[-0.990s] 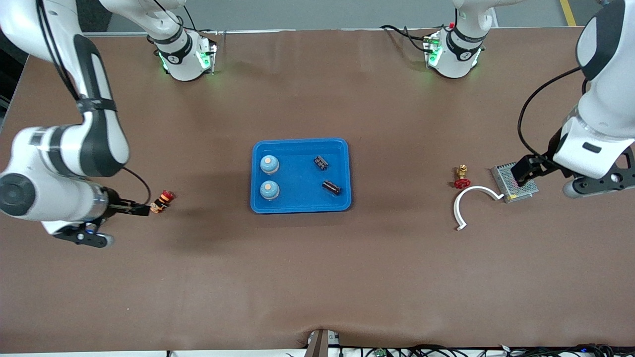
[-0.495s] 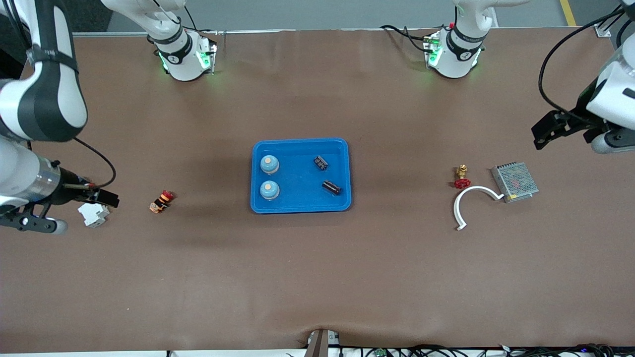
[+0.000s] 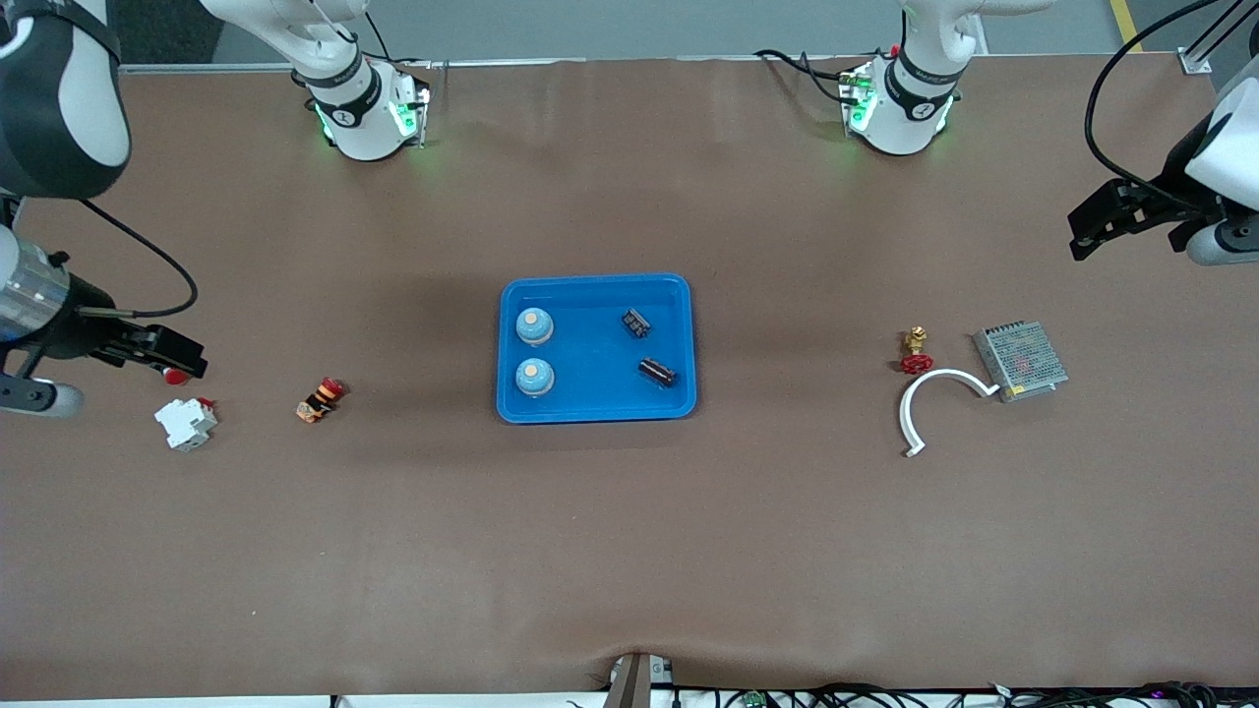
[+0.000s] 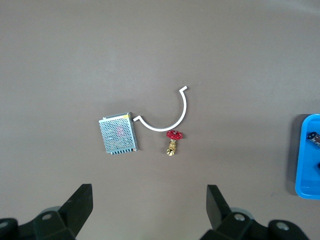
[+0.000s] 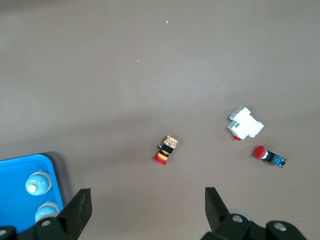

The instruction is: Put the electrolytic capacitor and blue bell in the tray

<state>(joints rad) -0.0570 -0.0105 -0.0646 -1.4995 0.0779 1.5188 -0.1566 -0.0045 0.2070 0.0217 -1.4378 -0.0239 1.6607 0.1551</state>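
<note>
Now both bells (image 3: 534, 327) and both capacitors (image 3: 657, 372) sit in the tray (image 3: 596, 407), so the job looks done, and the left gripper (image 3: 1094, 224) and right gripper (image 3: 175, 356) hang wide open and empty, well away from it.

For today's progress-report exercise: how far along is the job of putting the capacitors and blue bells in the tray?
Done, it seems: two blue bells and two capacitors lie in the tray. Nothing is in hand: the left gripper and right gripper are open and empty. Nothing looks left.
</note>
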